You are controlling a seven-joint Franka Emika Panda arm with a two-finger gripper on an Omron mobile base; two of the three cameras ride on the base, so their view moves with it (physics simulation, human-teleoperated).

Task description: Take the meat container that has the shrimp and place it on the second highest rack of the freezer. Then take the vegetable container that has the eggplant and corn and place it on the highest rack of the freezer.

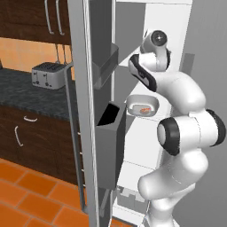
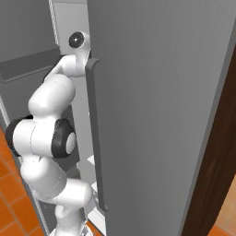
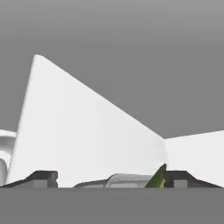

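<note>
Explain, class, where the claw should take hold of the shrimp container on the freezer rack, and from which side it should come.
Probably the rim nearest the open front. The shrimp container is a shallow white bowl sitting upright on a freezer rack, with the freezer's walls around it, so the front is the free way in. One finger inside the rim and one outside would pinch its thin wall. The shelf above may limit a steep approach.

Orange tile floor, dk wood cabinets, toaster.

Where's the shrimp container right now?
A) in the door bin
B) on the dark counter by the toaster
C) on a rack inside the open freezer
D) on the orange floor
C: in the left base view the shrimp container sits on a rack inside the open freezer, below the arm's hand.
</note>
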